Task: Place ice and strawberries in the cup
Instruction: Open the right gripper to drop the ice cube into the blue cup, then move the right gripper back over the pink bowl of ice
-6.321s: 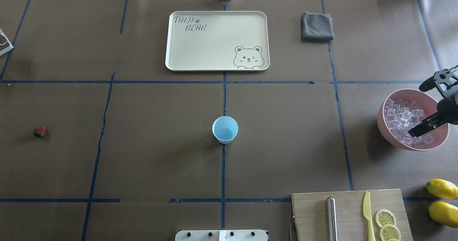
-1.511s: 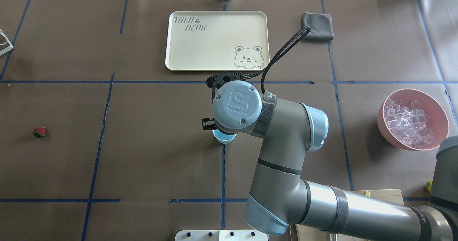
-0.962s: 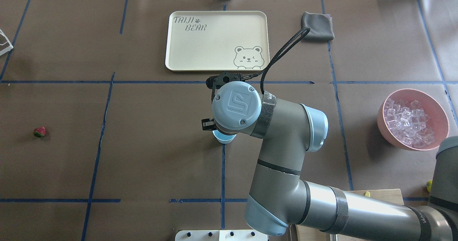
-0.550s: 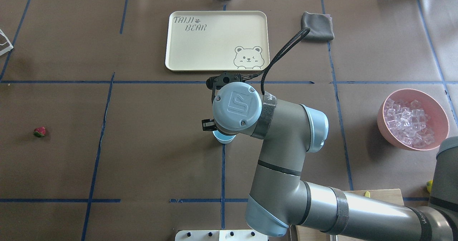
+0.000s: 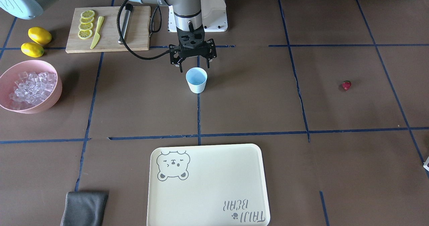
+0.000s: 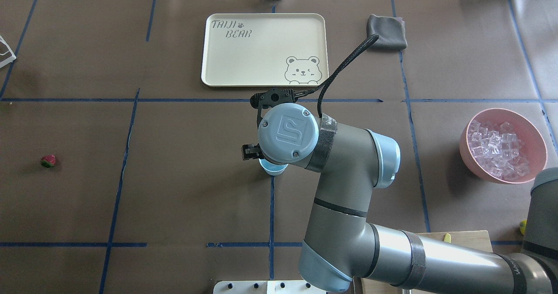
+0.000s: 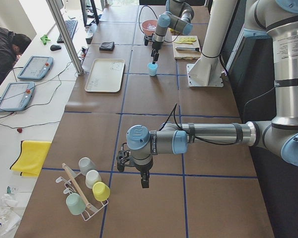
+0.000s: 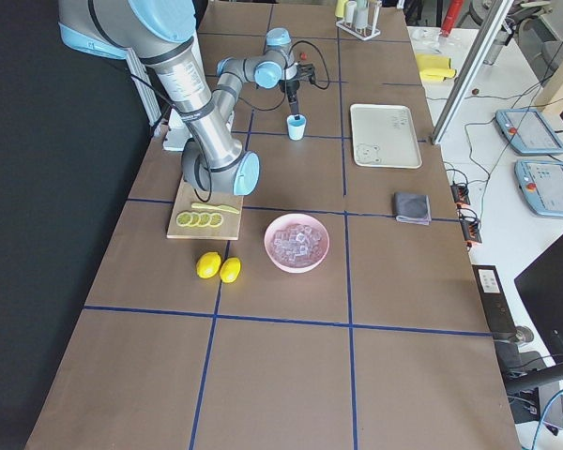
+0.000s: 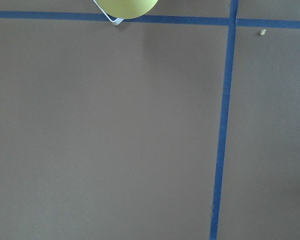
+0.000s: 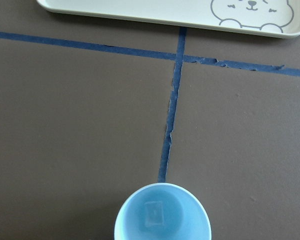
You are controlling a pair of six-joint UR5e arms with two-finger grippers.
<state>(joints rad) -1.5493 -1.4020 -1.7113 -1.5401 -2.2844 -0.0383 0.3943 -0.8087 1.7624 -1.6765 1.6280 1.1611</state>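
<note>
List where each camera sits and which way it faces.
Front: across the table, facing robot; right arm, open right pincer above cup.
Overhead: behind the robot, looking down; right arm hides most of cup.
Left: table's left end; left arm near, right far.
Right: table's right end; right arm near.
Left wrist: down at table; no pincer.
Right wrist: down on cup with ice cube.
Front and overhead share tray, strawberry.

Ice cube (image 10: 153, 213) in cup (image 5: 196, 88), right tool (image 5: 193, 66) above; strawberry (image 5: 346, 85) well apart, robot's left.
</note>
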